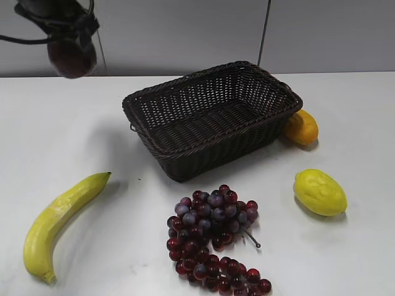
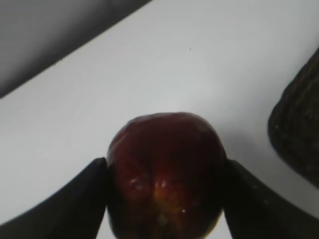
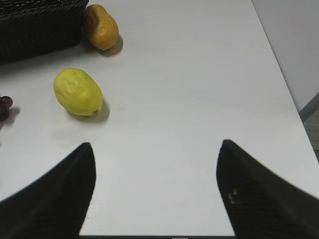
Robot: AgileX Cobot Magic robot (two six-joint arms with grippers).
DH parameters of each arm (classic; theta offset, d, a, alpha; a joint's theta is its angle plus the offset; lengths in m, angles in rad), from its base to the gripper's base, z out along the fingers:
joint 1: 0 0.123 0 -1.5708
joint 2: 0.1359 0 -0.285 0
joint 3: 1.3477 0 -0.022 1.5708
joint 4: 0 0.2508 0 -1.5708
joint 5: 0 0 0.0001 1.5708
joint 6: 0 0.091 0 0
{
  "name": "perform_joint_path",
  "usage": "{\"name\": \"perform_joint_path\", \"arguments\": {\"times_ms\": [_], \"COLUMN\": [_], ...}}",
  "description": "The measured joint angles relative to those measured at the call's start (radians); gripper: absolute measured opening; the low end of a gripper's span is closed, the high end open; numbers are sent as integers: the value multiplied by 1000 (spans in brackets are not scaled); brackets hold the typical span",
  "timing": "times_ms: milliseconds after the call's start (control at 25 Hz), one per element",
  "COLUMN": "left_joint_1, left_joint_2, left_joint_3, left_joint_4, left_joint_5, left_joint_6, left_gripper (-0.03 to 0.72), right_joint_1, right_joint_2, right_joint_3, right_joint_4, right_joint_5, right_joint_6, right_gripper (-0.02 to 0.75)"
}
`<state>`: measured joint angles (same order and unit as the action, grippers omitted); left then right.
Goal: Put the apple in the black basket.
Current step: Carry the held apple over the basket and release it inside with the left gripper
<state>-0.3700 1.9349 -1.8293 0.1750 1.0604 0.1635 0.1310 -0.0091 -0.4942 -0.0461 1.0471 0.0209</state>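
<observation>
On the white table (image 1: 68, 142), seen from outside: a big dark basket (image 1: 213, 117), woven, with slanted sides full of small holes and a braided rim. In front of it, a bunch of round, shiny red and purple grapes (image 1: 213, 237). To the left, a long curved yellow banana (image 1: 58, 222). To the right, a bumpy yellow lemon (image 1: 320, 192), and an orange fruit (image 1: 301, 127) touching the basket's right end. Up in the top left corner, high over the table and well apart from the basket: the left gripper (image 1: 71, 46), clamped on the apple (image 1: 73, 58). Dark red, round at the bottom, hanging below the black fingers.

From the left wrist: the apple (image 2: 167, 174) right between the two black fingers (image 2: 75, 204), one pressed on each side. Jaws shut tight on it. Smooth and shiny skin, deep red, with paler yellow streaks low down. White table (image 2: 164, 59) far beneath, a corner of the woven basket (image 2: 299, 129) at the right edge.

From the right wrist: the right gripper (image 3: 154, 194) with jaws wide apart, holding nothing, over bare table (image 3: 199, 99). Farther off, the lemon (image 3: 78, 92), egg-shaped and dimpled. Beyond it, the smooth orange fruit (image 3: 101, 27) beside the basket (image 3: 35, 25). A few grapes (image 3: 4, 105) at the left edge.
</observation>
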Motion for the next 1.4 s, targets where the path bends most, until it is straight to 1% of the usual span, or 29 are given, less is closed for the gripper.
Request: {"name": "perform_joint_path", "arguments": {"times_ms": [120,280,480,600,720,1080,1240,1400], "left_joint_1": [-53,-154,-289,-336,-348,-348,-348,-348], "left_joint_2": [-1,-3,24,67,130,309,354,379], "left_joint_3": [-60,-93,-95,-96,-96,-96,-96,-96], "left_joint_4": [-35,-88,-86,-76,-74,-102,-124,-110], "left_joint_5": [-43,-177,-349,-391,-395,-370,-364,-343], "left_joint_6": [0,0,0,0,0,0,0,0], "left_gripper": [498,498,498,498,498,498,498,498], "right_joint_1": [0,0,0,0,0,0,0,0], "right_joint_2": [0,0,0,0,0,0,0,0], "right_joint_3": [0,0,0,0,0,0,0,0], "right_joint_4": [0,0,0,0,0,0,0,0], "right_joint_5": [0,0,0,0,0,0,0,0], "right_joint_6": [1,0,0,1,1,1,1,0], "right_gripper": [573,573,573,573,573,573,573,573]}}
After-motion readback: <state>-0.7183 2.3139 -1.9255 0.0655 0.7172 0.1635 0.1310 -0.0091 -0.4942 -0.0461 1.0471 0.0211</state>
